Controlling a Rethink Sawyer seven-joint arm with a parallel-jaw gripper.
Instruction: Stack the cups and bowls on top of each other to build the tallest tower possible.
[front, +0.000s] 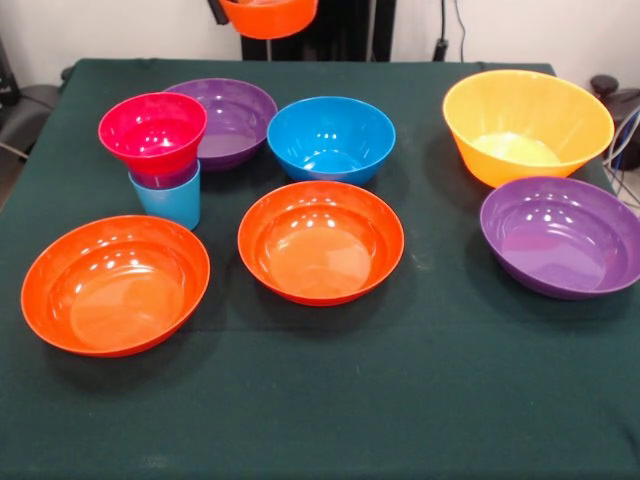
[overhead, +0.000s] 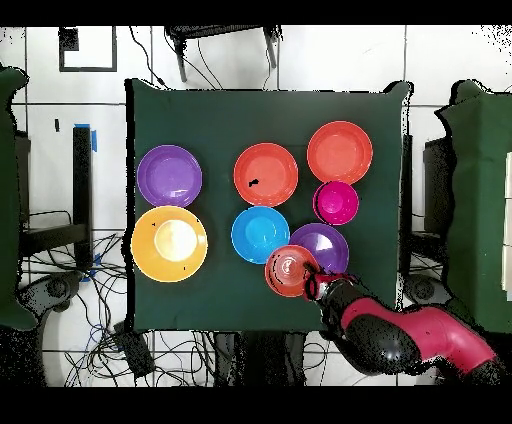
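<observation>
The tower (front: 160, 160) stands at the left: a light blue cup (front: 168, 204) lowest, a purple cup (front: 168, 180) nested in it, and a small pink bowl (front: 152, 130) on top. It also shows in the overhead view (overhead: 336, 202). My gripper (overhead: 313, 284) is shut on the rim of the small orange bowl (overhead: 289, 270) and holds it in the air. In the front view this bowl (front: 268, 15) hangs at the top edge, behind the tower and a wide purple bowl (front: 232, 118), with only a bit of the gripper (front: 216, 10) showing.
On the green table (front: 320, 400) lie a medium blue bowl (front: 330, 137), two wide orange-red bowls (front: 115, 283) (front: 320, 240), a second wide purple bowl (front: 560, 235) and a large yellow-orange bowl (front: 527, 125). The arm (overhead: 405, 338) reaches in from the bottom right of the overhead view.
</observation>
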